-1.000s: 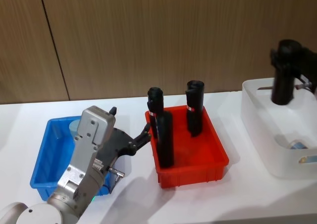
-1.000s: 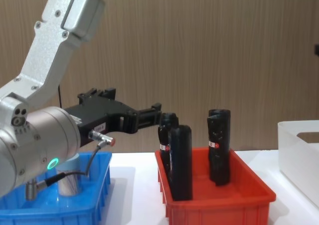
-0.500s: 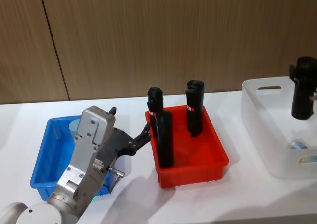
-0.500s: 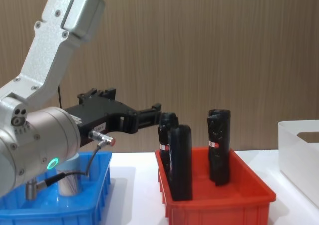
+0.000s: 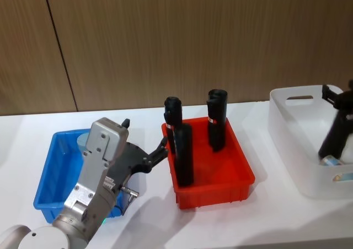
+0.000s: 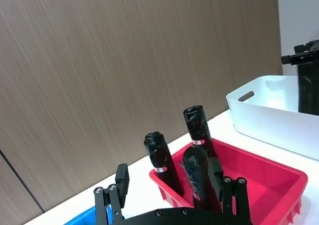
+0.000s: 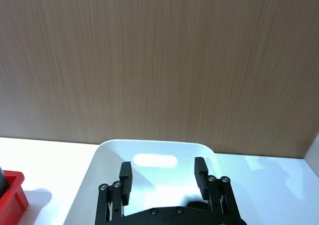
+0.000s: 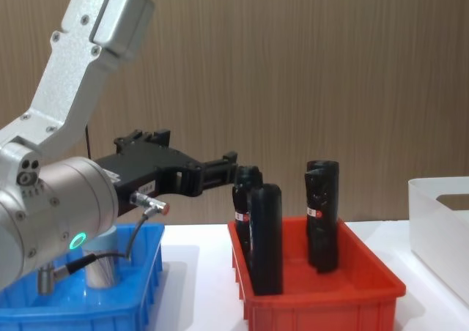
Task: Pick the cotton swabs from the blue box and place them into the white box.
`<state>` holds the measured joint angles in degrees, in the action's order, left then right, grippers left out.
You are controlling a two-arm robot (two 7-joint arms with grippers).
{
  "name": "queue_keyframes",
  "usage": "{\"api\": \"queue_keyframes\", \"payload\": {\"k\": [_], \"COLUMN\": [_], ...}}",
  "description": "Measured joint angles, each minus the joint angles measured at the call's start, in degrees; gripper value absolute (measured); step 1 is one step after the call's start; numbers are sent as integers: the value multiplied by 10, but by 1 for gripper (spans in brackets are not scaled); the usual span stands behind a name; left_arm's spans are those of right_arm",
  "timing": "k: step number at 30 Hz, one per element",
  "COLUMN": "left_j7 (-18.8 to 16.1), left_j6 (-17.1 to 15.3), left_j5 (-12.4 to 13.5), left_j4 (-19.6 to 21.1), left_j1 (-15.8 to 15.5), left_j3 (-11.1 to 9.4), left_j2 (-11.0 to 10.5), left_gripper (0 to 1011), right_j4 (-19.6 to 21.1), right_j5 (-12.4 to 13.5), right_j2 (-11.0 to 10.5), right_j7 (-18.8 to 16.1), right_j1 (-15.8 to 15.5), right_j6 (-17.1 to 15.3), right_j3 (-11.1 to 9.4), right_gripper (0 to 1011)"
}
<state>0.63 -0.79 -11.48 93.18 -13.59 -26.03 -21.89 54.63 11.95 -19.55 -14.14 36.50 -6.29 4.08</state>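
Note:
One of the cotton swabs (image 5: 84, 140) stands at the back of the blue box (image 5: 48, 189), partly hidden by my left arm; the chest view shows the jar (image 8: 102, 269) inside the blue box (image 8: 139, 303). My left gripper (image 5: 145, 133) (image 6: 168, 176) hangs open and empty over that box's right edge, pointing at the red bin. Another jar (image 5: 332, 161) lies in the white box (image 5: 292, 144). My right gripper (image 7: 162, 174) is open and empty above the white box (image 7: 149, 146), with a black bottle, now let go, just over the jar.
A red bin (image 5: 242, 182) with three tall black bottles (image 5: 183, 155) stands between the two boxes. It shows close to my left fingers (image 6: 214, 171) in the left wrist view. A wooden wall runs behind the white table (image 5: 265, 216).
My right gripper has come down and to the right, from high over the white box to just above the jar in it. The left arm has not moved.

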Motion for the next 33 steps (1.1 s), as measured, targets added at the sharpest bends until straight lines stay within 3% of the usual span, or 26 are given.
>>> {"api": "queue_keyframes", "payload": {"k": [9,16,33], "left_j7": [0,0,0], "left_j6": [0,0,0], "left_j5": [0,0,0], "left_j4": [0,0,0], "left_j1": [0,0,0], "left_j3": [0,0,0], "left_j2": [0,0,0], "left_gripper": [1004,1004,1004], "right_j4": [-20,-15,49], "right_j5": [4,8,18], "right_j2": [1,1,-4], "right_j7": [-2,0,5], "right_j1": [7,5,-25], "right_j6": [10,15,13], "right_j3": [0,-2,-9], "right_gripper": [1001,1001,1002]}}
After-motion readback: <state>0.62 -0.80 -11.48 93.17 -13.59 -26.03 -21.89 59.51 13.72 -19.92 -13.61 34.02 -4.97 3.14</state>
